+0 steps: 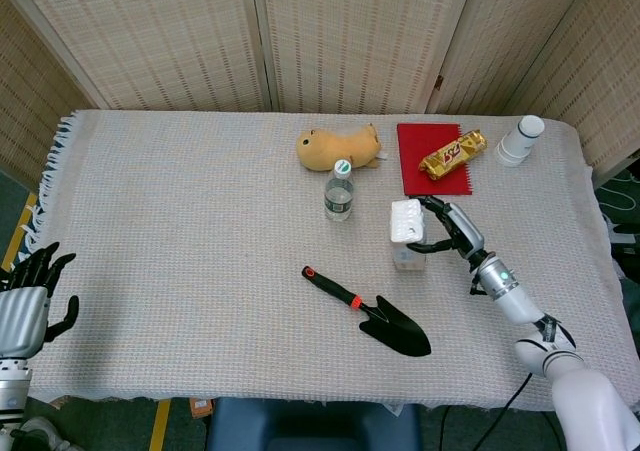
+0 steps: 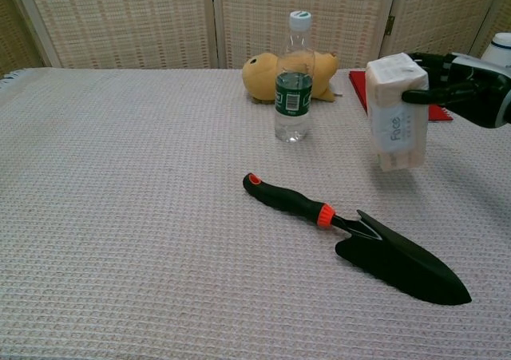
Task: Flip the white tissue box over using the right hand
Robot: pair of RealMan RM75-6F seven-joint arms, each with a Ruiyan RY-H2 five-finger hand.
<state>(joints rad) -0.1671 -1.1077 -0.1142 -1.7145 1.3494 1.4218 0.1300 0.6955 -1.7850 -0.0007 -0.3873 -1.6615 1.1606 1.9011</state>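
Left hand [image 1: 22, 311] sits off the near-left worktop [image 1: 180, 221] edge, fingers spread, gripping nothing. Mid-worktop I've got the trowel [image 1: 368, 311] near, water bottle [image 1: 339, 191] and yellow plush toy [image 1: 338, 147] further back. Right of the bottle, my right hand [image 1: 452, 231] grips the white tissue box [image 1: 406, 233] from its right side, box stood on end; can't tell if its bottom touches the cloth; red mat [image 1: 432, 159] with snack bar [image 1: 452, 154] and white cup [image 1: 520, 139] far right.
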